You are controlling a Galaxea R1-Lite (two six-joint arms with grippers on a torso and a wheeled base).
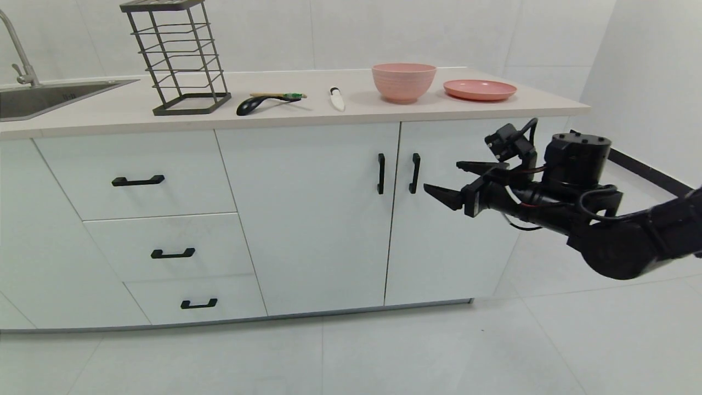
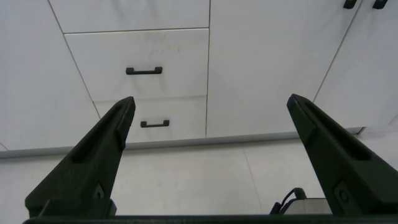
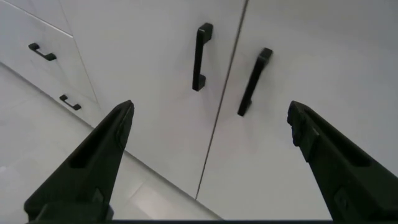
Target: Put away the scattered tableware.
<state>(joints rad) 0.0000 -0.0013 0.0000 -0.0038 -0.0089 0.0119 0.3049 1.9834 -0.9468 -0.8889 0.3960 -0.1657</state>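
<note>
On the countertop (image 1: 307, 118) lie a pink bowl (image 1: 404, 82), a pink plate (image 1: 480, 89), a black spoon (image 1: 258, 103), a pair of chopsticks (image 1: 278, 96) and a small white knife (image 1: 337, 98). My right gripper (image 1: 449, 180) hangs open in front of the right cabinet door, below counter height, with nothing between its fingers; its wrist view faces the two door handles (image 3: 255, 81). My left gripper (image 2: 210, 106) is open and empty, held low and facing the lower drawers (image 2: 144, 71).
A black wire rack (image 1: 181, 57) stands on the counter's left part, next to a steel sink (image 1: 49, 97) with a tap. Three drawers (image 1: 138, 180) sit left of the double cabinet doors (image 1: 397, 173). Tiled floor lies open in front.
</note>
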